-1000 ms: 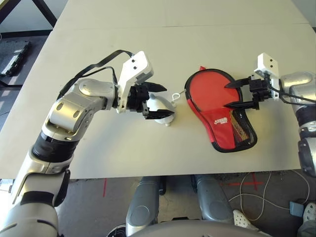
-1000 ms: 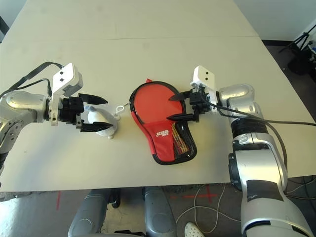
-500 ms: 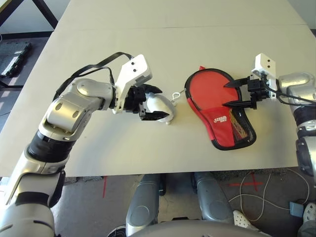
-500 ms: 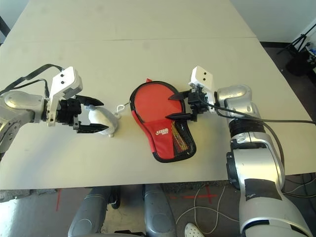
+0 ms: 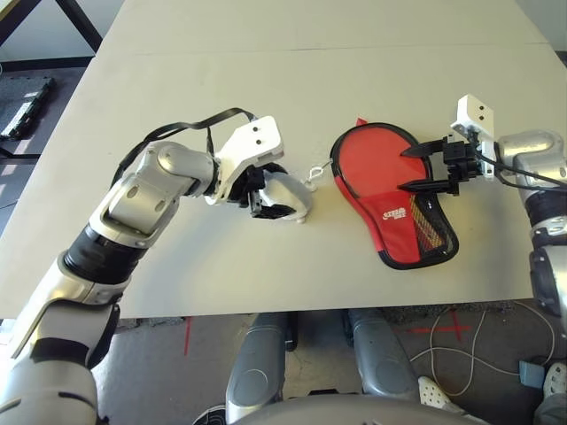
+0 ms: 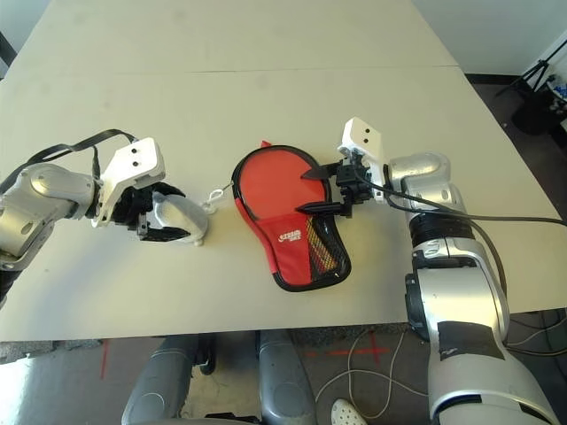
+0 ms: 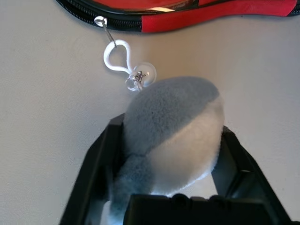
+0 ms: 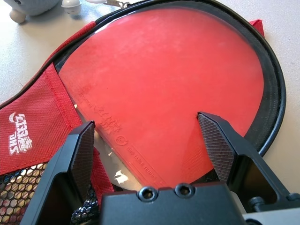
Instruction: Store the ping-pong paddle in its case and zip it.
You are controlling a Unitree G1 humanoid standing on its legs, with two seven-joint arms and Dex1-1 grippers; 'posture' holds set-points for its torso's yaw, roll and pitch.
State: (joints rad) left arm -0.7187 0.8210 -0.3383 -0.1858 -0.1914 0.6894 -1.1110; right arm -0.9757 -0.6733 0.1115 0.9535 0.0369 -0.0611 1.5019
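Now the left pincer [image 7: 171, 187] has come down onto the small grey-blue plush lump [image 5: 285, 195] and is closing on it, where a moment ago its 2 fingers stood apart around it. The lump's white cord [image 7: 117, 55] runs to the zip pull [image 7: 100, 21] on the case [image 5: 400, 232], so this grip probably sets up the zipping pull.

The right pincer [image 8: 152, 145] has barely moved: it hovers over the case's round end with its fingers apart, holding nothing.

The case lies flat on the desk [image 5: 310, 97], still unzipped around the round end. Inside it, the ping-pong paddle [image 8: 164, 84] shows its red face; the handle is hidden under the red flap with the white logo. Storing looks done; zipping is not.
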